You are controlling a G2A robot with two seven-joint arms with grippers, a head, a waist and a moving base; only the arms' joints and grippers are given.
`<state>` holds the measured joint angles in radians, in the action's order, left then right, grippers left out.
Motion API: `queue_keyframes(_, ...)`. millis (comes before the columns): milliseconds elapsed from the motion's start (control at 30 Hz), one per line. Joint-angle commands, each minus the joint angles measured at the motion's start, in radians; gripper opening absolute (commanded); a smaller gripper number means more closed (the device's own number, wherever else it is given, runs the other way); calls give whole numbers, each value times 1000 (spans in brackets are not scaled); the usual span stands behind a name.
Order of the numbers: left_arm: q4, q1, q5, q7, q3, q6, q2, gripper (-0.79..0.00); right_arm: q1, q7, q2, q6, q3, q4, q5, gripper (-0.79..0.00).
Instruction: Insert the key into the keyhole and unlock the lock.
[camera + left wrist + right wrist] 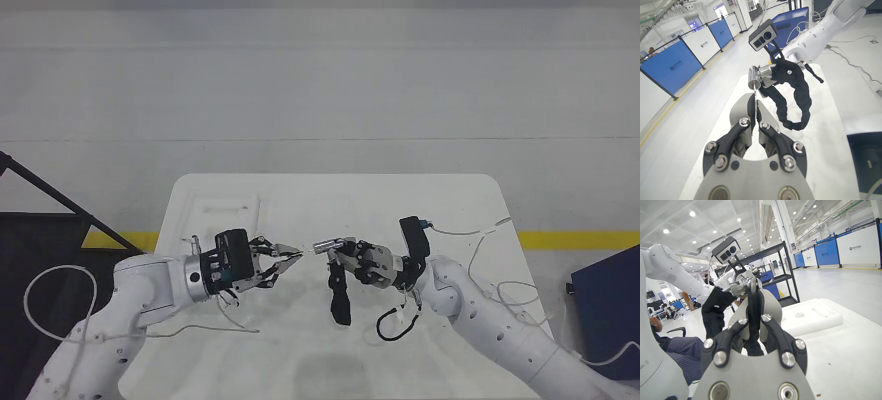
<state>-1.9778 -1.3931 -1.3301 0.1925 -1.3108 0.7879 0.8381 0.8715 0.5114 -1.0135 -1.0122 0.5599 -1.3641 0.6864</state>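
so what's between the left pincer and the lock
Only the key, pinched in the left pincer, its tip at the keyhole of the lock; the left wrist view shows it.

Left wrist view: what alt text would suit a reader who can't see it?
A pincer pinches a flat key edge-on, its tip at the keyhole of a shiny lock that the other arm holds above a white table. A black fabric-covered loop hangs from the lock.
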Motion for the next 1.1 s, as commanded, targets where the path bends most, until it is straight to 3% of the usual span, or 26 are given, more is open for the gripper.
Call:
queue_keyframes(0, -6, -14, -112, 59, 6, -54, 1, -785, 0, 0, 0, 0, 0, 0, 0, -785)
queue_keyframes(200, -6, -62, -352, 175, 40, -227, 6, -785, 0, 0, 0, 0, 0, 0, 0, -785)
queue_keyframes(233, -5, -68, -372, 188, 47, -243, 7, -680, 0, 0, 0, 0, 0, 0, 0, -785)
queue_keyframes(267, -1, -70, -384, 197, 51, -254, 8, -456, 0, 0, 0, 0, 0, 0, 0, -785)
queue_keyframes(300, 5, -74, -381, 205, 56, -250, 9, 0, 0, 0, 0, 0, 0, 0, 0, -785)
queue_keyframes(500, 22, -70, -314, 232, 45, -230, 13, 0, 0, 0, 0, 0, 0, 0, 0, -785)
queue_keyframes(700, 59, -60, -149, 220, 10, -54, 9, 0, 0, 0, 0, 0, 0, 0, 0, -785)
queue_keyframes(933, 195, -9, 285, 141, -11, 210, 8, 0, 5, -2, -1, 9, 3, -7, -3, -785)
queue_keyframes(1067, 229, 41, 553, -26, 32, 224, -10, 0, 23, 9, -4, 0, 37, -35, -21, -785)
